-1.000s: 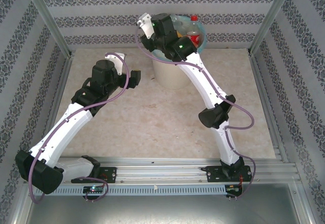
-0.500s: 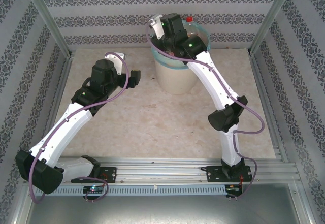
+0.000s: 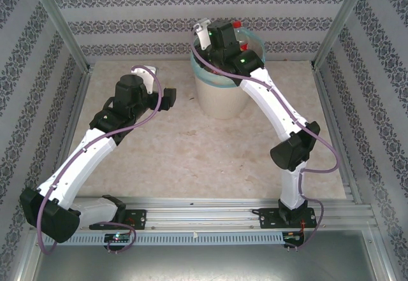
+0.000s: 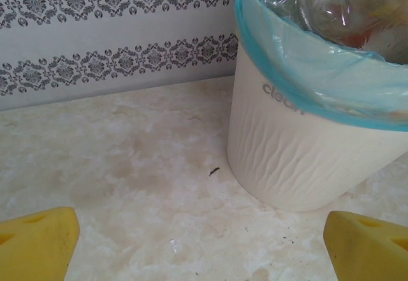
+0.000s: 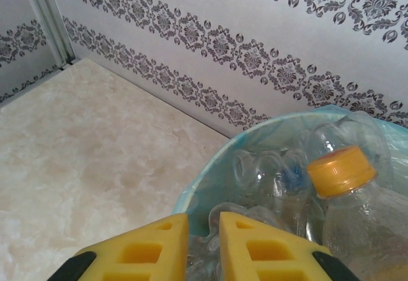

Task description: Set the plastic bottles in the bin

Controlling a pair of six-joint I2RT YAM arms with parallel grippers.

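Cream marbled table (image 3: 191,157) with the bin (image 3: 220,99) upright near its far edge.

Seen from above, the right arm's wrist (image 3: 223,41) covers most of the mouth of the round cream-white bin (image 3: 220,101). The small clear plastic bottles (image 5: 271,176) inside are a jumbled mass, too tangled to count. An orange-capped bottle (image 5: 338,169) runs off the right wrist view's lower right corner. Grey lettering (image 4: 280,97) on the bin's wall disappears under the pale turquoise liner (image 4: 306,58). The yellow fingers of the left tool (image 4: 204,230) and right tool (image 5: 204,223) are cut by the bottom edges.
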